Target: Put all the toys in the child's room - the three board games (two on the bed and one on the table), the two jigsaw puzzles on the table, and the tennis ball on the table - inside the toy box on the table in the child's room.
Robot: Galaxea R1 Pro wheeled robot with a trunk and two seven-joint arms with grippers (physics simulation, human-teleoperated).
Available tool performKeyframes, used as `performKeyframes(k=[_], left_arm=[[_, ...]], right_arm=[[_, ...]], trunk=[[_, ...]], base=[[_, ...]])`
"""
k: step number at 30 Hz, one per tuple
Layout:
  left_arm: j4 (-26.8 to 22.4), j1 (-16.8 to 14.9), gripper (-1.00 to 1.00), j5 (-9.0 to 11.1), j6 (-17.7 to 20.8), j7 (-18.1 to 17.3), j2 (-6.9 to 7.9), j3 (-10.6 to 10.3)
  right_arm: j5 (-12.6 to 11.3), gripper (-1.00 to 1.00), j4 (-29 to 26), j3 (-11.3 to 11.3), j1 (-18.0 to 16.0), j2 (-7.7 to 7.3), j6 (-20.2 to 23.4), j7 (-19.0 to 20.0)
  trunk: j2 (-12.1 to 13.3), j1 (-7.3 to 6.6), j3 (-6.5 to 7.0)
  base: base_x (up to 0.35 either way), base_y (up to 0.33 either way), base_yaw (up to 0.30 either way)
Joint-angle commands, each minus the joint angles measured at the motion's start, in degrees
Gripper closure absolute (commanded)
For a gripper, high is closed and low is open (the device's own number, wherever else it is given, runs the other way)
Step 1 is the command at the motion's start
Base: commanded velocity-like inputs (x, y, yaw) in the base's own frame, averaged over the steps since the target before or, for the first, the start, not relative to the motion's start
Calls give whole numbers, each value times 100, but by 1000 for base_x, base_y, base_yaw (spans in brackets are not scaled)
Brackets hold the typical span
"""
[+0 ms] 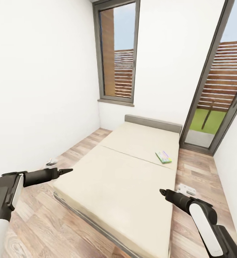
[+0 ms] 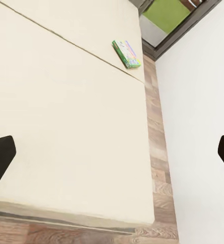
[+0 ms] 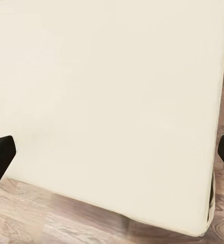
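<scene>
Board game (image 1: 163, 156) flat on far mattress of bed (image 1: 122, 179), right edge. Lies 12 o'clock from right end effector (image 1: 162, 192), nearer arm. Long axis runs 11–5. Both end effectors, left (image 1: 69, 170) too, spread wide, empty.

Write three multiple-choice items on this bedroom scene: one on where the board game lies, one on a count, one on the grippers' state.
1. Where is the thin green-and-white printed board game box?
A. on the wood-plank floor
B. on the far cream mattress, near its right edge
C. in the left gripper

2. How many cream mattresses lie on the low grey-framed bed?
A. one
B. two
C. three

3. How are the left gripper and right gripper?
A. both empty
B. left holds the box
C. right holds the box

Answers: 1 B, it lies beyond the seam between the mattresses. 2 B, one seam divides them. 3 A, both wrist views show fingers wide apart with nothing between.
</scene>
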Motion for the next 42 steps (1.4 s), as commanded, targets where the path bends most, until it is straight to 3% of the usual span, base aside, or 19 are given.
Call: performKeyframes(k=[1, 18, 42], left_arm=[[0, -8, -100, -18, 45, -32, -3, 8], [0, -8, -100, -22, 51, -32, -3, 8], [0, -8, -100, -19, 54, -34, -3, 3]], right_arm=[[-62, -100, -8, 0, -6, -2, 15, -53], [-62, -100, -7, -6, -3, -11, 15, -54], [-62, -100, 19, -7, -11, -3, 15, -52]], trunk=[[-14, 4, -19], [-14, 4, -117], [-14, 4, -268]], base=[[0, 0, 247], [-5, -11, 243], [-79, -188, 234]])
